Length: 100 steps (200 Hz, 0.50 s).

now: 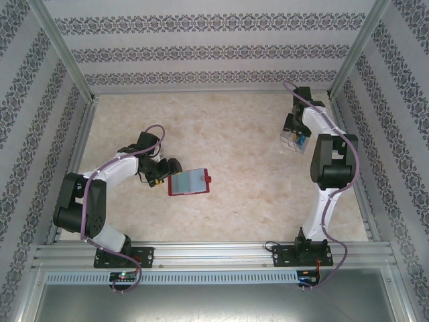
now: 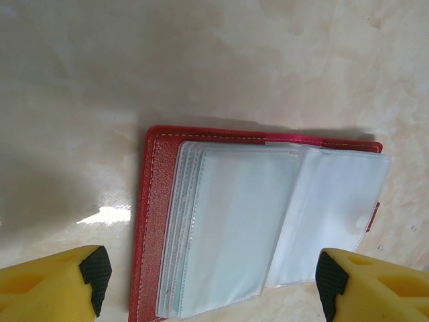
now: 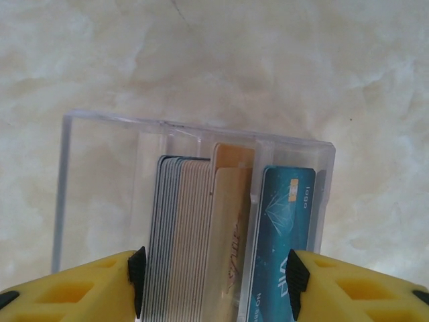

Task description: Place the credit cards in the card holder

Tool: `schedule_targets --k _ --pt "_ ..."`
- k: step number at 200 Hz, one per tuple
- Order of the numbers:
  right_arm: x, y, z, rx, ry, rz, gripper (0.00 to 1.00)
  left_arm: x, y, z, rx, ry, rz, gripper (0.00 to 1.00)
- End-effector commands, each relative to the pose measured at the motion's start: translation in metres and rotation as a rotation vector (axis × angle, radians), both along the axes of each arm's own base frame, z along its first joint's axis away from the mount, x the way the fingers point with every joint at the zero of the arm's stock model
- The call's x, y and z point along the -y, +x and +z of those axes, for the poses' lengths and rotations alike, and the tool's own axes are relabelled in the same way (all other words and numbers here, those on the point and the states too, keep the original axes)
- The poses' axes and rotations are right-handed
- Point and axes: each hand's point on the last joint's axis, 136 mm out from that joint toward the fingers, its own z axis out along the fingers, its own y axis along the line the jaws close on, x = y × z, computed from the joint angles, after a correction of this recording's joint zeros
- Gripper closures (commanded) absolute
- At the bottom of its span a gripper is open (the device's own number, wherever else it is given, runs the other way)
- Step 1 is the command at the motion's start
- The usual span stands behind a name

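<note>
Item: credit cards, thin flat rectangular plastic, comprising one teal-faced card [image 3: 281,235] and a packed stack [image 3: 188,228] of grey, white and beige cards. All are stood on edge inside a small clear transparent plastic box with inner dividers, which is set at the far right of the marbled beige table [image 3: 281,54]. The teal card is kept in the right compartment and the stack in the one just left of it; nothing is seen in the left bay. The right gripper [image 3: 216,278] is held over the box with its jaws parted, astride the stack and the teal card; nothing is seen clamped. The left gripper [image 2: 214,282] is spread wide and empty over the card holder, an open red fold-over wallet [image 2: 151,221] with clear sleeves, laid left of centre; whether cards are tucked in those pale sleeves cannot be told. Handling, as judged: the cards are light, stiff yet springy, and slick, so a card is best pinched across its faces at a free upper edge. The box is light and brittle, and is easily slid or tipped if nudged.
</note>
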Motion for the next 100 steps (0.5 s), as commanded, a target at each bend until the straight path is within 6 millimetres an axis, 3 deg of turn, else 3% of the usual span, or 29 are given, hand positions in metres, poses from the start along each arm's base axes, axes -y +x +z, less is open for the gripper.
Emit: schedule_targets --k 1,39,100 --pt "0.011 -0.007 -0.001 -0.033 -0.052 -0.017 0.4 0.001 -0.007 0.001 -0.005 0.005 -0.027 0.18" --pt "0.021 -0.013 0.013 -0.047 -0.133 -0.015 0.51 0.0 -0.006 0.001 -0.003 0.007 -0.023 0.18" --pt "0.03 -0.017 0.036 -0.047 -0.217 0.003 0.59 0.002 -0.006 -0.001 -0.008 0.001 -0.024 0.18"
